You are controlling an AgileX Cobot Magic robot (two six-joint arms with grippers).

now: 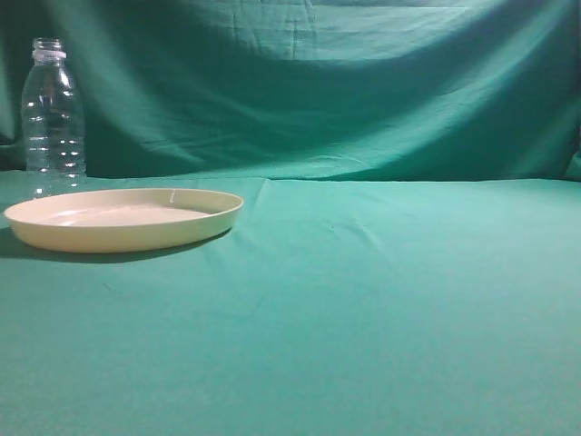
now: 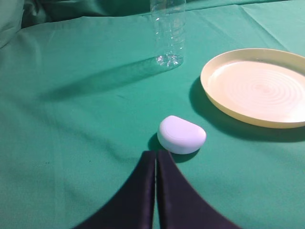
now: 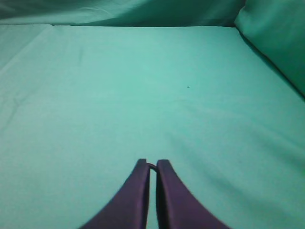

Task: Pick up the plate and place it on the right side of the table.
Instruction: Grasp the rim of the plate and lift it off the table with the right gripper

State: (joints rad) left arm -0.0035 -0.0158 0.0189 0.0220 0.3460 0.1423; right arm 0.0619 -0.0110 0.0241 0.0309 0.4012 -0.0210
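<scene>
Plate (image 1: 123,219) untouched, both grippers (image 2: 156,157) (image 3: 152,165) closed

Plate (image 2: 257,86) cut by right edge (left wrist view), bottle (image 2: 167,31) top cropped, both arms unseen in exterior view

Clear plastic bottle (image 1: 53,116) – upright, far left in exterior view, ribbed sides, pale neck ring at top, looks empty. Left wrist view shows only its lower part (image 2: 168,32), w/ long shadow running left across the cloth.

Small white rounded object (image 2: 181,134) – D-shaped, smooth, lies flat nr bottom centre of left wrist view; can't tell what it is.

Backdrop cloth (image 1: 363,82) – darker green, draped, wrinkled.
</scene>
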